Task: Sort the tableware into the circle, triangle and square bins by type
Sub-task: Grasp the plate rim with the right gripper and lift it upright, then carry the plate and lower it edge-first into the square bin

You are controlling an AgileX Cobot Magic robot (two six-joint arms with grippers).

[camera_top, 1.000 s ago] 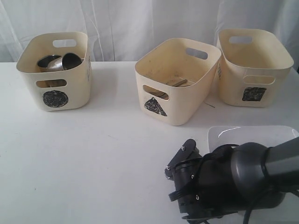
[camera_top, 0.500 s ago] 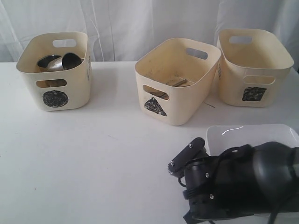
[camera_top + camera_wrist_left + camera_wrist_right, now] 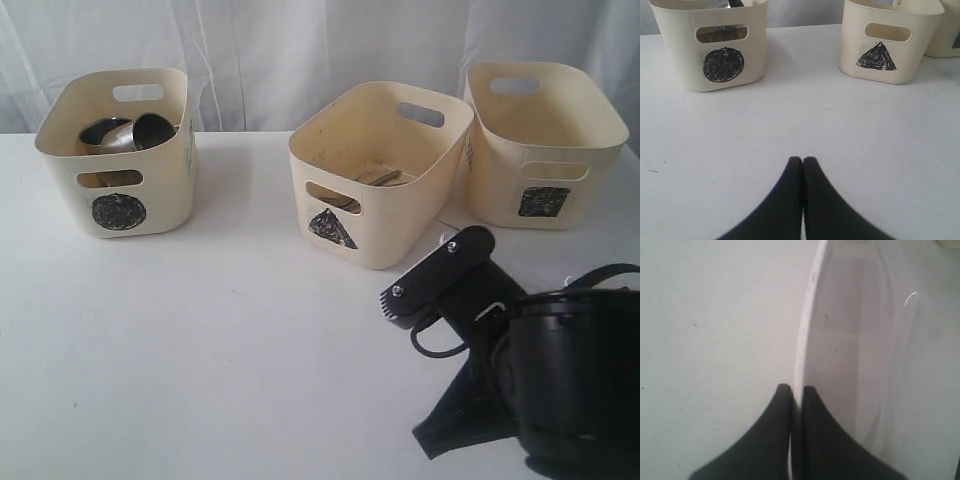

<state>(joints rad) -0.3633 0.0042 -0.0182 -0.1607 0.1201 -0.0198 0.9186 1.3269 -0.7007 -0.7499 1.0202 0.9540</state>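
Risen higher, right gripper [image 3: 796, 388] pinches rim of white square plate [image 3: 840, 340].

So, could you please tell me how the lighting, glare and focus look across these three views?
Exterior view: soft, even light, only faint shadows by the triangle bin; the dark right arm looms close. Left wrist view: circle bin crisp, left gripper slightly soft. Right wrist view: plate washed out with a small glint, right gripper blurred.

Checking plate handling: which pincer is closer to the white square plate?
Right. The right pincer grips the plate by its rim; the left pincer sits shut over the table, no plate in its view.
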